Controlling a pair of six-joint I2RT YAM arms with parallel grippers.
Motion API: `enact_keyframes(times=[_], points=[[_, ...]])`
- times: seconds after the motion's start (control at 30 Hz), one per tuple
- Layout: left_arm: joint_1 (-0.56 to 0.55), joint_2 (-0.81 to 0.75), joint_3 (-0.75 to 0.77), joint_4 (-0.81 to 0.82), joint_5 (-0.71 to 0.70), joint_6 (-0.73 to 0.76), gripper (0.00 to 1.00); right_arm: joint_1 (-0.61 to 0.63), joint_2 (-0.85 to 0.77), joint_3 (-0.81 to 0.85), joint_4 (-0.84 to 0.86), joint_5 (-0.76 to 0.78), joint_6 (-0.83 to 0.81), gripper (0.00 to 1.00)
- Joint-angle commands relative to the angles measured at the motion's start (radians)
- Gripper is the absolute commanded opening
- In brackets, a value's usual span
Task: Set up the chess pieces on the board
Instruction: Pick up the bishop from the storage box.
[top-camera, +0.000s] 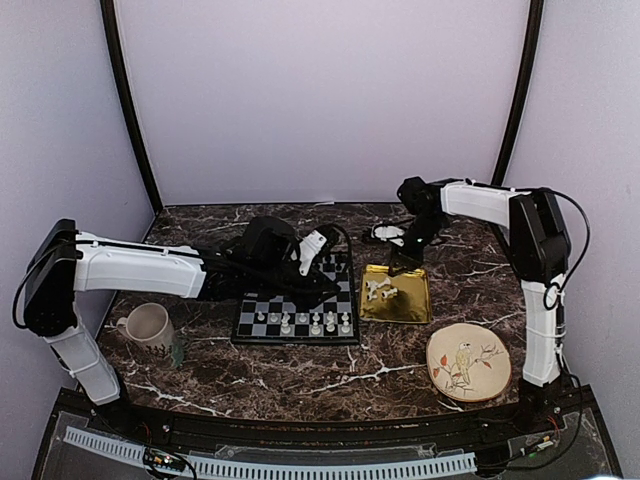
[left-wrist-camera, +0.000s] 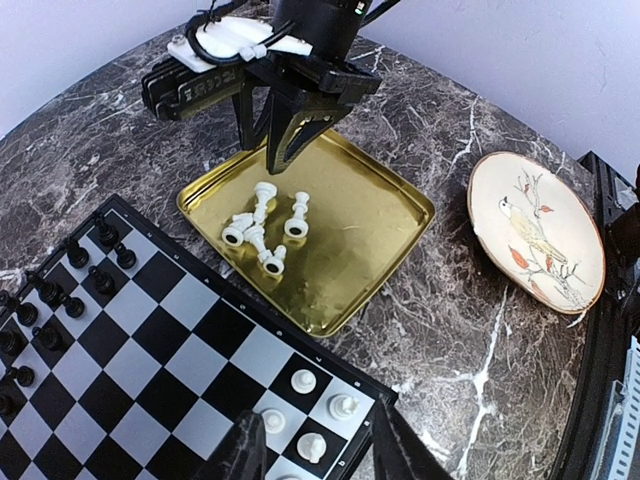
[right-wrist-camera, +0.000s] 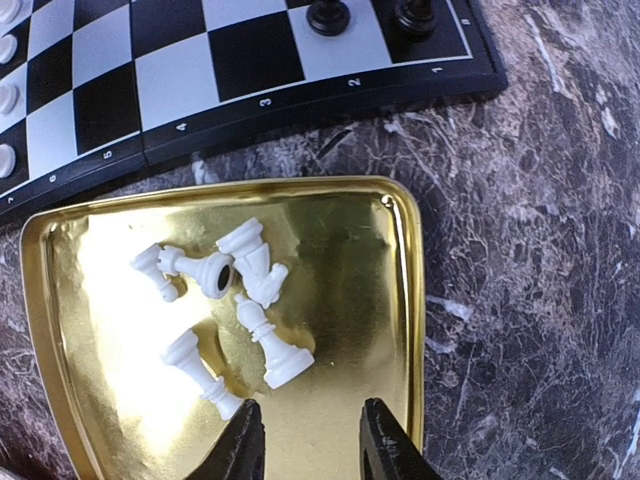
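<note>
The board (top-camera: 296, 306) lies mid-table, with white chess pieces (top-camera: 315, 322) on its near rows and black ones at its far side. Several white chess pieces (right-wrist-camera: 238, 290) lie toppled in a gold tray (right-wrist-camera: 350, 370); they also show in the left wrist view (left-wrist-camera: 262, 225). My right gripper (right-wrist-camera: 305, 450) is open and empty, hovering over the tray just beside them; it appears in the top view (top-camera: 405, 262) and the left wrist view (left-wrist-camera: 285, 150). My left gripper (left-wrist-camera: 315, 455) is open and empty above the board's corner, over standing white pieces (left-wrist-camera: 303, 381); in the top view it (top-camera: 325, 283) is over the board's far right.
A round bird-painted plate (top-camera: 467, 362) lies near right, also in the left wrist view (left-wrist-camera: 540, 230). A cream mug (top-camera: 147, 326) stands left of the board. Black chessmen (left-wrist-camera: 60, 290) stand on the board's far rows. Walls enclose the dark marble table (top-camera: 300, 375).
</note>
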Motion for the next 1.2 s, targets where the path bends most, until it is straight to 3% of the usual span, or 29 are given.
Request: enact_keyframes(times=[0.0,0.63,0.93,1.17], points=[[-0.003,-0.048,-0.022,0.04,0.015,-0.019,0.38,0.027,0.026,0.05,-0.067,0.023,-0.079,0.34],[-0.003,-0.052,-0.043,0.056,0.041,-0.034,0.38,0.057,0.122,0.077,-0.096,0.047,-0.109,0.34],[-0.003,-0.042,-0.04,0.066,0.051,-0.036,0.38,0.055,0.103,0.037,-0.079,0.06,-0.092,0.22],[-0.002,-0.048,-0.044,0.083,0.012,-0.045,0.39,0.023,-0.031,-0.055,0.004,-0.02,-0.002,0.15]])
